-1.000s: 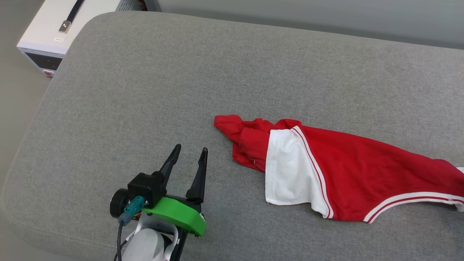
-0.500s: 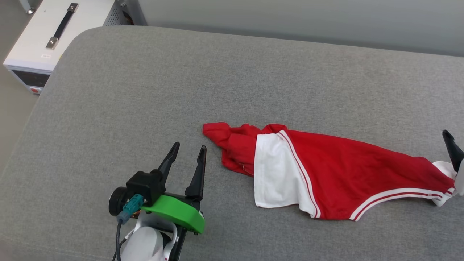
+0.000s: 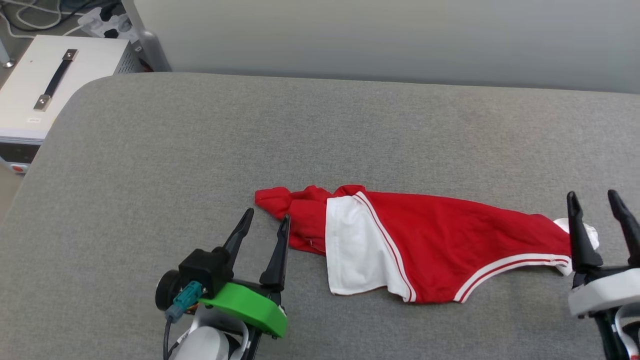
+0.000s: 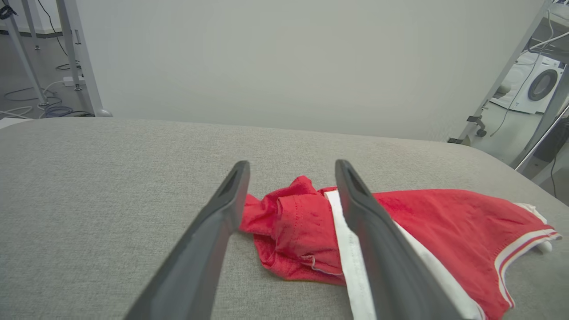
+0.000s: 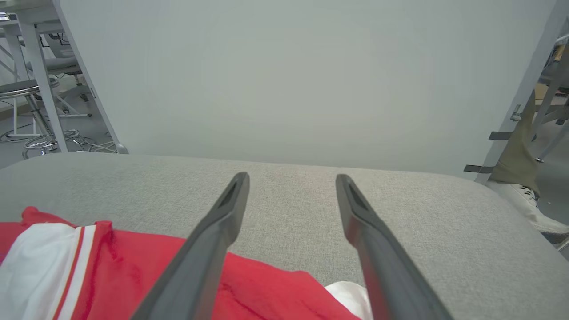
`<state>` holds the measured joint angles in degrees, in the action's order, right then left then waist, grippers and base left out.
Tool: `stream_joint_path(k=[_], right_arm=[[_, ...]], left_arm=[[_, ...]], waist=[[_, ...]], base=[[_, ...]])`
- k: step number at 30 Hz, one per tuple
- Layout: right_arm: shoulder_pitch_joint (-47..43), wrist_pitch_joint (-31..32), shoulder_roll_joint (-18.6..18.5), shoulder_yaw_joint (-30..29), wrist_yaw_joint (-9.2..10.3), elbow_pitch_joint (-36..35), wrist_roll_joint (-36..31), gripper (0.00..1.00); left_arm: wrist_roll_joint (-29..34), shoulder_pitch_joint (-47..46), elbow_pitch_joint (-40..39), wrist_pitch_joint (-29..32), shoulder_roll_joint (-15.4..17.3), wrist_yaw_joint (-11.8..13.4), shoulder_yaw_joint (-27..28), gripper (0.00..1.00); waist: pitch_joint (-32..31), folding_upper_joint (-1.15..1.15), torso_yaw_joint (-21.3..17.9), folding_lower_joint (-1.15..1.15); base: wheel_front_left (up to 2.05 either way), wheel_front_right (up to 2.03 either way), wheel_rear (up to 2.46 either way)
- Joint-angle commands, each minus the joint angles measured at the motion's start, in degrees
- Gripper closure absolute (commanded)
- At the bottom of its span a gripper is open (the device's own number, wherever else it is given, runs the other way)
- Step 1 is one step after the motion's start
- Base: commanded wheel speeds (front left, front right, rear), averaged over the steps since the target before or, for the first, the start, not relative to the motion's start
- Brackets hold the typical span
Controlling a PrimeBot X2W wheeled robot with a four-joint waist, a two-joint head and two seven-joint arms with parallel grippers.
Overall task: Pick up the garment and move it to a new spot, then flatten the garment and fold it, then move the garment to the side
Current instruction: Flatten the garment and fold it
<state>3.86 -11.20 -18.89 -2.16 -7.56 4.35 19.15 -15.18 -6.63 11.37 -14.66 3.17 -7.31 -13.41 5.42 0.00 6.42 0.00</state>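
Observation:
The garment (image 3: pixel 440 240) lies crumpled in a long strip across the grey cushion (image 3: pixel 320 135), red with a white sleeve (image 3: pixel 352 255) and striped trim; its print is hidden. My left gripper (image 3: pixel 267 218) stands open at the strip's left end, with the bunched red cloth (image 4: pixel 289 222) seen just beyond its fingertips in the left wrist view. My right gripper (image 3: pixel 593 198) is open at the strip's right end, beside a small white bit of fabric. In the right wrist view the garment (image 5: pixel 266 284) lies below and left of the right gripper (image 5: pixel 291 178).
A white box with a black handle (image 3: pixel 40 95) stands off the cushion's left edge, cables behind it. A pale wall (image 3: pixel 380 40) runs along the cushion's far side. A person's shoe (image 5: pixel 529 204) is on the floor at the right.
The head camera has tilted up and turned, so the whole scene slid down and left. The right gripper has come into view at the lower right. The garment lies as before.

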Motion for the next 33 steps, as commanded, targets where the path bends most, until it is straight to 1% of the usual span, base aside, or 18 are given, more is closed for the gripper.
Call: stream_joint_path(k=[1, 5, 9, 11, 12, 14, 15, 16, 18, 20, 22, 24, 27, 31, 33], right_arm=[[-1.5, -0.8, 1.4, -0.6, 0.08, -1.0, -0.7, 0.00], [-4.0, -1.6, 4.9, -2.4, 0.08, -2.6, -2.2, 0.00], [-4.7, -1.6, 6.3, -3.5, 0.08, -4.0, -3.7, 0.00], [-4.8, -1.2, 6.6, -4.0, 0.08, -4.7, -4.1, 0.00], [-4.7, -1.0, 6.6, -4.1, 0.08, -5.0, -4.3, 0.00], [-4.6, -0.6, 6.6, -4.2, 0.08, -5.6, -4.4, 0.00], [-4.6, -0.6, 6.7, -4.1, 0.08, -6.0, -4.4, 0.00], [-4.8, -0.7, 6.7, -3.9, 0.08, -6.4, -4.3, 0.00], [-4.8, -0.8, 6.7, -3.6, 0.08, -6.4, -4.7, 0.00], [-4.8, -0.9, 7.0, -3.0, 0.08, -6.3, -5.0, 0.00], [-4.5, -1.1, 7.3, -2.1, 0.08, -6.0, -5.1, 0.00], [-4.1, -1.3, 7.4, -1.2, 0.08, -5.6, -5.3, 0.00], [-3.4, -1.7, 7.3, -0.5, 0.08, -5.0, -5.1, 0.00], [-2.7, -2.1, 7.2, -0.2, 0.08, -4.2, -4.8, 0.00], [-2.6, -2.3, 7.2, -0.1, 0.08, -3.8, -4.8, 0.00]], left_arm=[[-0.2, 1.1, -0.3, -0.3, -0.2, -0.2, -0.5, 0.00], [-0.2, 1.7, -0.6, -0.3, -0.2, -0.2, -1.5, 0.00], [0.6, 1.0, 0.0, -0.2, 0.2, -0.2, -3.3, 0.00], [1.5, 0.0, 0.1, 1.5, 0.5, 0.2, -4.2, 0.00], [1.6, -0.4, -0.1, 2.9, 0.5, 0.5, -4.4, 0.00], [1.5, -1.1, -0.5, 8.8, 0.8, 0.6, -5.4, 0.00], [1.7, -1.4, -0.9, 12.9, 1.2, 0.6, -6.2, 0.00], [1.4, -1.6, -1.9, 21.1, 1.8, 0.8, -7.2, 0.00], [0.6, -1.4, -3.5, 29.3, 1.9, 1.7, -7.7, 0.00], [0.0, -1.1, -5.3, 35.7, 1.9, 2.9, -8.0, 0.00], [0.5, -0.9, -6.3, 40.5, 2.6, 4.0, -8.3, 0.00], [0.9, -0.7, -6.7, 43.6, 3.2, 5.0, -8.5, 0.00], [0.2, -0.5, -6.4, 45.6, 2.9, 6.1, -8.0, 0.00], [0.6, -1.0, -4.7, 45.2, 3.3, 7.3, -7.4, 0.00], [0.4, -1.2, -3.8, 45.1, 3.2, 7.4, -7.4, 0.00]], waist=[[-0.6, 0.00, -0.9, 0.00], [-0.4, 0.00, -1.5, 0.00], [0.2, 0.00, -2.5, 0.00], [0.6, 0.00, -3.1, 0.00], [0.8, 0.00, -3.4, 0.00], [1.4, 0.00, -4.0, 0.00], [1.6, 0.00, -4.3, 0.00], [2.1, 0.00, -4.8, 0.00], [2.6, 0.00, -5.5, 0.00], [3.1, 0.00, -6.2, 0.00], [3.6, 0.00, -7.2, 0.00], [4.2, 0.00, -8.0, 0.00], [5.0, 0.00, -9.1, 0.00], [5.7, 0.00, -10.2, 0.00], [6.0, 0.00, -10.6, 0.00]], base=[[0.00, 0.00, 0.00], [0.00, 0.00, 0.00], [0.00, 0.00, 0.00], [0.00, 0.00, 0.00], [0.00, 0.00, 0.00], [0.00, 0.00, 0.00], [0.00, 0.00, 0.00], [0.00, 0.00, 0.00], [0.00, 0.00, 0.00], [0.00, 0.00, 0.00], [0.00, 0.00, 0.00], [0.00, 0.00, 0.00], [0.00, 0.00, 0.00], [0.00, 0.00, 0.00], [0.00, 0.00, 0.00]])
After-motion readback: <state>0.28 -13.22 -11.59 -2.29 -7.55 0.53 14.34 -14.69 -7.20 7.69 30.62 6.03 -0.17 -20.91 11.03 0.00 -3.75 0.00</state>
